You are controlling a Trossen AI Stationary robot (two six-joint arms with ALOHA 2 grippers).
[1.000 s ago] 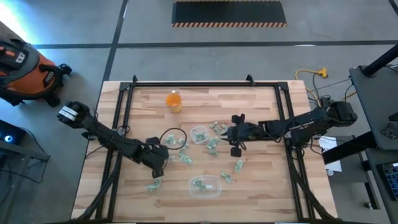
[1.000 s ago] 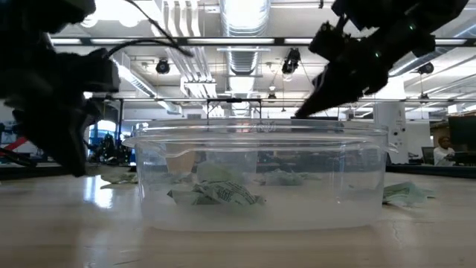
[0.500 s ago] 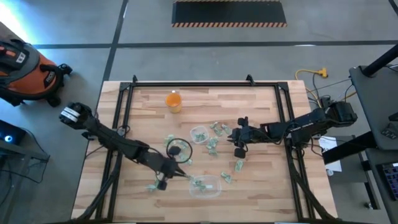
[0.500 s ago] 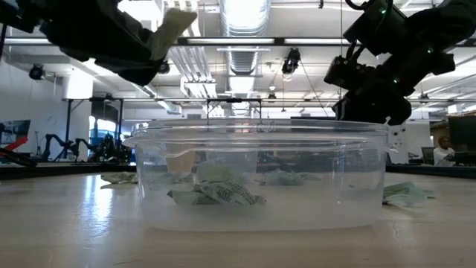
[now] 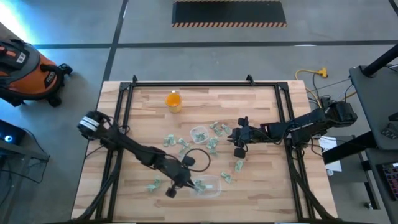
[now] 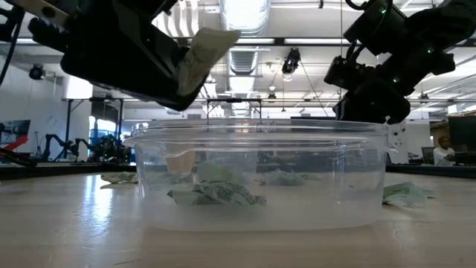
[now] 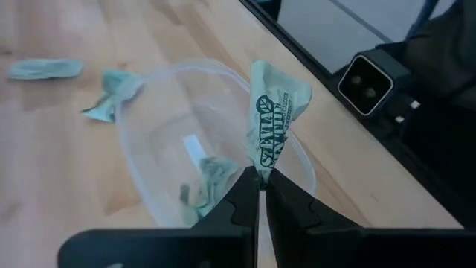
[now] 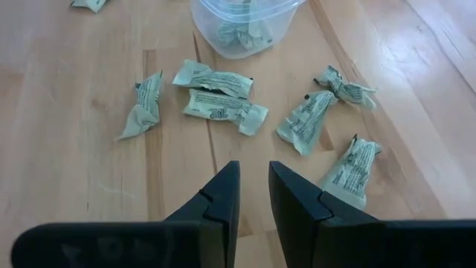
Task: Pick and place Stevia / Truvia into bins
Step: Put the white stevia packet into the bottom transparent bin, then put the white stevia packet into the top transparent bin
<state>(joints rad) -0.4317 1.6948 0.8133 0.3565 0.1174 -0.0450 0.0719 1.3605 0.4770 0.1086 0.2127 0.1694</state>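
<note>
Two clear bins on the table (image 5: 261,99): a small round cup (image 5: 199,134) near the centre and a larger rounded-rectangular tub (image 5: 210,185) close to the near edge. One orange cup (image 5: 173,101) well apart toward the far side. Roughly a dozen loose Stevia sachets (image 5: 211,144) scattered between the two bins and around the round cup, too small in the high view for an exact count; seven counted in the right wrist view (image 8: 216,106), plus a few crumpled ones inside the round cup (image 8: 242,22) and at least two inside the tub (image 7: 212,175).

Bare wood wide open along the far side and the right edge; a narrow strip only between the tub and the near edge. Black frame rails along the table's left, right and far sides.

Left end effector (image 7: 260,182) just above the tub's rim, fingers pressed together on the lower corner of one held sachet (image 7: 277,123), standing up from the fingertips over the tub's opening; seen from the low view (image 6: 201,59), well above the rim. Right end effector (image 8: 253,182) right of the round cup, above the loose sachets, fingers a narrow gap apart and gripping nothing, nearest sachets just ahead of the tips.
</note>
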